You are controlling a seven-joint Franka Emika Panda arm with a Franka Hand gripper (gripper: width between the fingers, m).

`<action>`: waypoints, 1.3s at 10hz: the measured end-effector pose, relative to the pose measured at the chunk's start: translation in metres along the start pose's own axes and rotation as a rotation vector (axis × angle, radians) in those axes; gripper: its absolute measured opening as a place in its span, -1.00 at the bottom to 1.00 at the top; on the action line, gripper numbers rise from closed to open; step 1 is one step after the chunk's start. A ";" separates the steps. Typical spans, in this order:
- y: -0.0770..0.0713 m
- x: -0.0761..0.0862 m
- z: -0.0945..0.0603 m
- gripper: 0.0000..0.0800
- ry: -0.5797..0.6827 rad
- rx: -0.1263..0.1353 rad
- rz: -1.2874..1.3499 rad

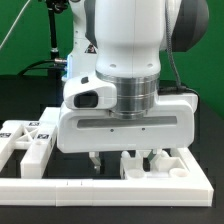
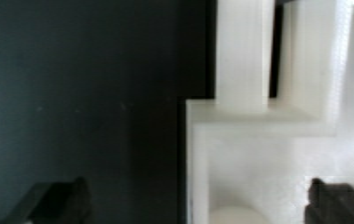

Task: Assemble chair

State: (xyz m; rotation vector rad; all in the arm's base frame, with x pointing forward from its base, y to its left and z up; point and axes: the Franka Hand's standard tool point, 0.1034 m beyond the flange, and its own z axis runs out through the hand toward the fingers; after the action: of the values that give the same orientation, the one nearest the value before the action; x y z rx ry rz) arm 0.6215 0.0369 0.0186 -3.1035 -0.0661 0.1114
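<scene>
Hanging low over the black table (image 1: pixel 22 105), the gripper (image 1: pixel 122 158) stands wide. Its dark fingers (image 2: pixel 49 203) sit well apart in the wrist view, gripping nothing. The chair (image 1: pixel 162 163) rests at lower right of the exterior frame, just under the fingers — whether they touch it cannot be told. More tagged white parts (image 1: pixel 30 138) lie at lower left, behind the long white rail (image 1: pixel 100 188).

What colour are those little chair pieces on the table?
The chair pieces are white, with small black-and-white square tags on them. The exterior view shows this best.
</scene>
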 end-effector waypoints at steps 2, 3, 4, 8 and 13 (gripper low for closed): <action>0.000 0.000 0.000 0.60 0.000 0.000 0.000; 0.000 0.000 0.000 0.62 0.000 0.000 0.000; 0.000 0.000 0.000 0.62 0.000 0.000 0.000; 0.003 -0.013 -0.024 0.62 -0.033 0.002 0.000; -0.003 -0.059 -0.052 0.62 -0.210 0.005 0.012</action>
State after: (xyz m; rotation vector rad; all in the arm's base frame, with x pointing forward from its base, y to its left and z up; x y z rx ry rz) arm 0.5664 0.0351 0.0749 -3.0749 -0.0526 0.4358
